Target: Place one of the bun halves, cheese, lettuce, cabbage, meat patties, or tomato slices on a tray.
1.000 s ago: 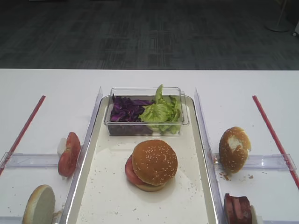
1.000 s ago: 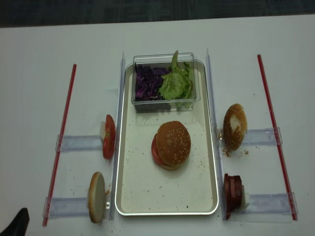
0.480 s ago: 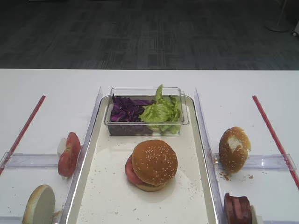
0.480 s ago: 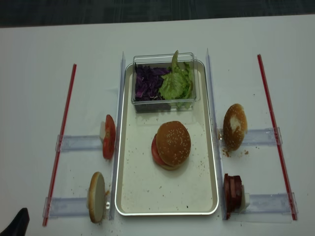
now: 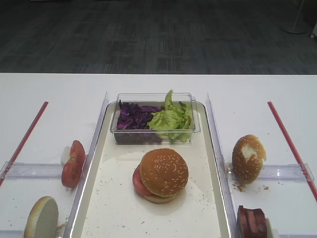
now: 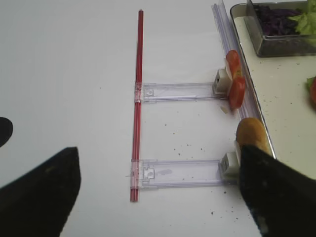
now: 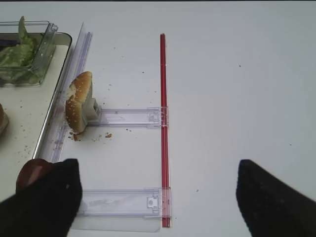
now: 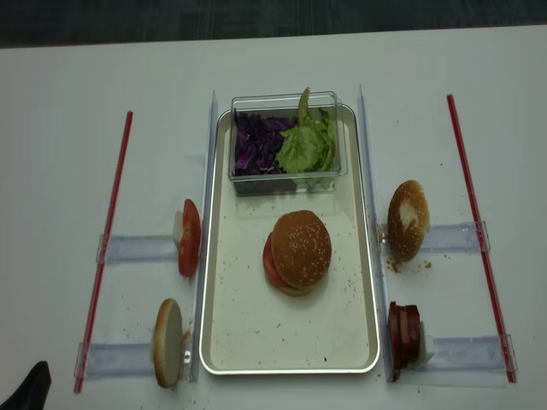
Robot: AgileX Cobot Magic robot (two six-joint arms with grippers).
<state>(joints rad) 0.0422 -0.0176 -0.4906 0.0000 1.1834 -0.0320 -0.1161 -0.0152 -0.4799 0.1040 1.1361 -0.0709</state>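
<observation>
Resting on the tray [image 8: 224, 342]: sesame bun top [image 8: 301, 248], capping a stack w/ tomato slice [image 8: 270, 263] showing red at its left edge; no gripper on it. Right gripper [image 7: 153, 197]: both fingers [image 7: 44, 197] visible at bottom of wrist view, spread wide, nothing between them but bare table; bun top lies well off to its left, past the tray rim. Left gripper [image 6: 158, 192]: fingers [image 6: 37, 197] likewise wide apart, holding nothing; bun top well off to its right, across the tray rim. Beyond the stack, farther from both grippers: clear tub [image 8: 286, 141] at tray's far end w/ purple cabbage [image 8: 254, 143] and lettuce [image 8: 308, 145]. Near right gripper, outside tray: torn-patch bun [image 7: 79, 108] on edge ahead-left, meat patties [image 7: 30, 173] just beside its left finger. Near left gripper: tomato slices on a holder [image 6: 234, 84] ahead-right, pale bun half [image 6: 252, 136] on another holder.
</observation>
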